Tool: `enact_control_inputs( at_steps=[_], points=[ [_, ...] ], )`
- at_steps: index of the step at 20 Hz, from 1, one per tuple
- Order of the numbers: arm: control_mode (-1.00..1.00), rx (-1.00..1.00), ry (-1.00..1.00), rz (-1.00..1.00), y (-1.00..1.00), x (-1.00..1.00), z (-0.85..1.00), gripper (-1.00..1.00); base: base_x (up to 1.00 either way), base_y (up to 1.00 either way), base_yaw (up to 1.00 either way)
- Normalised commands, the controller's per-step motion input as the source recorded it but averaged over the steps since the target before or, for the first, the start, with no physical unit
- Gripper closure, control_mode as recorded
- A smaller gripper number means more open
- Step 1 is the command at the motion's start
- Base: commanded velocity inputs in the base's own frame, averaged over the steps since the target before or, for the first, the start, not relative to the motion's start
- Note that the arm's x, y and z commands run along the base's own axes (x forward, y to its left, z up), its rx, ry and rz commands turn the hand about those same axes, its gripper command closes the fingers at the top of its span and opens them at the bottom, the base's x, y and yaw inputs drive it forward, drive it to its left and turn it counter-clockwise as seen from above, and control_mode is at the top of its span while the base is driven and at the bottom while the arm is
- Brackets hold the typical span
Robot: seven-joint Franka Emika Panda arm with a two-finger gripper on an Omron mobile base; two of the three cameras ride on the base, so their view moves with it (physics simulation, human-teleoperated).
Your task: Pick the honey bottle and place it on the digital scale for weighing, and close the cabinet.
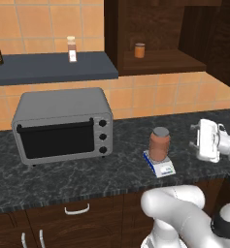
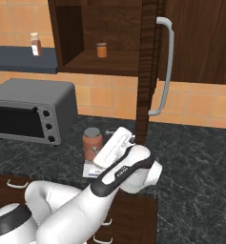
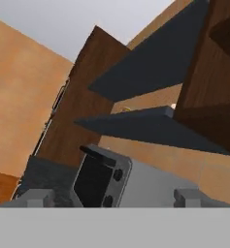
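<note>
Already the honey bottle [image 1: 159,144] sat on the scale [image 1: 159,167]; my claw [image 1: 207,140] was apart and empty, the cabinet [image 2: 149,62] door not closed.

A: What is the dark speckled stone counter [image 1: 63,179] carrying?
B: A grey boxy toaster oven [image 1: 62,125] is sitting on it at the left; a small flat white-blue digital scale [image 1: 160,166] is lying to its right, well apart; a reddish-brown grey-lidded honey bottle [image 1: 159,144] is standing upright on that scale.
</note>
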Motion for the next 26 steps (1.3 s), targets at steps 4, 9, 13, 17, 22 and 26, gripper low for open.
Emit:
enact_control_inputs(
  at_steps=[4,9,13,17,22,26],
  points=[
    [-1.0,0.0,-0.52,-0.16,-0.23,-0.52,0.26,-1.0,0.0,0.0,0.0],
    [-1.0,0.07,-0.4,-0.03,-0.57,-0.03,0.22,-1.0,0.0,0.0,0.0],
    [-1.0,0.05,-0.34,-0.03,-0.72,0.0,0.19,-1.0,0.0,0.0,0.0],
    [-1.0,0.08,-0.23,-0.09,-0.84,0.01,0.14,-1.0,0.0,0.0,0.0],
    [-1.0,0.06,-0.06,-0.14,-0.76,0.02,0.1,-1.0,0.0,0.0,0.0],
    [-1.0,0.05,0.0,-0.18,-0.74,0.15,0.0,-1.0,0.0,0.0,0.0]
  ],
)
